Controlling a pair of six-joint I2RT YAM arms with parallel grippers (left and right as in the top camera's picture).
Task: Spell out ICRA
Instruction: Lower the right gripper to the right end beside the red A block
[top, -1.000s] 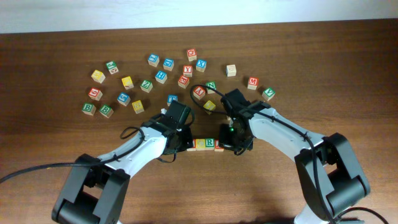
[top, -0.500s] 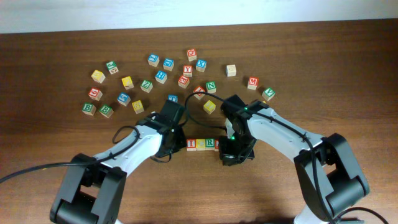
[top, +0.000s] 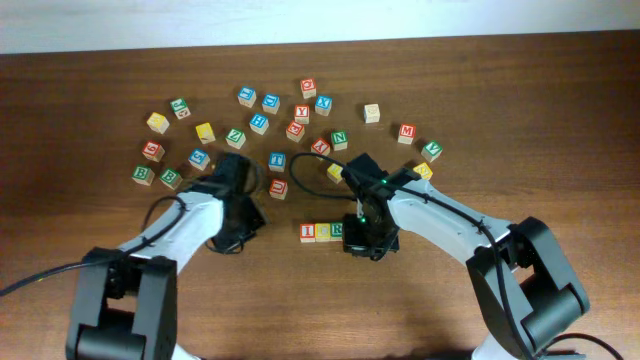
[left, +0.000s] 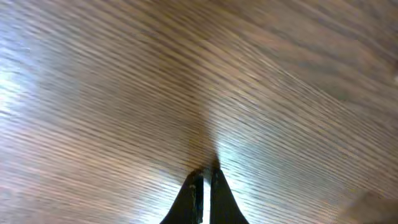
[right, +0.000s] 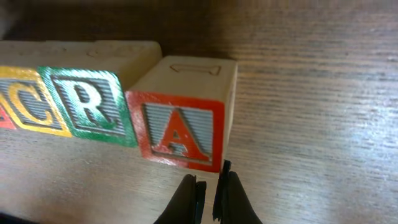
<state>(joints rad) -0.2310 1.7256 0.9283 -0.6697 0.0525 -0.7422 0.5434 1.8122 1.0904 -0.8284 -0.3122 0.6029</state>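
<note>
A row of letter blocks lies mid-table: I (top: 307, 232), C (top: 322, 232) and R (top: 337, 230). In the right wrist view I see the yellow C (right: 31, 109), the green R (right: 90, 106) and a red A block (right: 180, 134) touching R, set slightly forward of the row. My right gripper (right: 208, 182) is shut and empty, its tips just in front of A's lower right corner; in the overhead view it (top: 365, 240) covers A. My left gripper (top: 238, 235) is shut and empty, left of the row, over bare wood (left: 205, 177).
Several loose letter blocks are scattered across the back of the table (top: 258, 122). An orange block (top: 278, 188) and a yellow block (top: 336, 171) lie closest to the row. The table's back edge (top: 320, 45) meets a white wall.
My left gripper has pulled away to the left from the row's left end. My right gripper has moved a little toward the table's front, and the A block now sits against R.
</note>
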